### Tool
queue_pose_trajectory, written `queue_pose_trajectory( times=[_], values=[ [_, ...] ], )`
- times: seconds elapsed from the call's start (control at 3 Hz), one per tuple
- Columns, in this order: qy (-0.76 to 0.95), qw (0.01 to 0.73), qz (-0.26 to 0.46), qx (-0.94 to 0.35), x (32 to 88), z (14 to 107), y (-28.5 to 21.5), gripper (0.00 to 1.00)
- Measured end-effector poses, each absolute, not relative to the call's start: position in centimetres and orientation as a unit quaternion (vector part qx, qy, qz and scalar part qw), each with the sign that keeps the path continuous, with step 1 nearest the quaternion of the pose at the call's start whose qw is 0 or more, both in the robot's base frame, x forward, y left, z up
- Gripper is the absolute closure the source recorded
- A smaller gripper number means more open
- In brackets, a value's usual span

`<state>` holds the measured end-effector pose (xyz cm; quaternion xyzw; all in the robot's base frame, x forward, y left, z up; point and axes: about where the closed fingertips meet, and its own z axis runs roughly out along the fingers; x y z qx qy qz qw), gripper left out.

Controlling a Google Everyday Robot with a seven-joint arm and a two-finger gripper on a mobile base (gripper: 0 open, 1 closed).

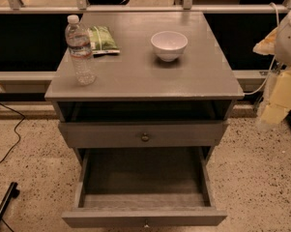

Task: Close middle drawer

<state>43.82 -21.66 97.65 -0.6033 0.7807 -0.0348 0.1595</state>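
1. The middle drawer [144, 217] is pulled far out of the grey cabinet [145, 79] toward the camera. Its wide, shallow box is open to view, and its small dark knob sits at the very bottom edge of the view.
2. Above it, the upper drawer [145, 134] stands a little way out, with a dark gap between its front and the cabinet top.
3. The gripper [280, 98] seems to be the pale, yellowish shape at the right edge, beside the cabinet and well apart from the middle drawer. It touches no drawer. It is fully open and holds nothing.
4. On the cabinet top, a water bottle [80, 52] stands upright at the left, a green packet [102, 40] lies just behind it, and a white bowl [168, 45] sits right of centre.
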Motion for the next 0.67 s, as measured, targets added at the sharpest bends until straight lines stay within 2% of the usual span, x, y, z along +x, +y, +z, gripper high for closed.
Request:
queue_pose_trajectory(
  times=[0.67],
  values=[
    [0.780,0.152,-0.022,-0.606,44.1,95.7,-21.3,0.00]
  ],
)
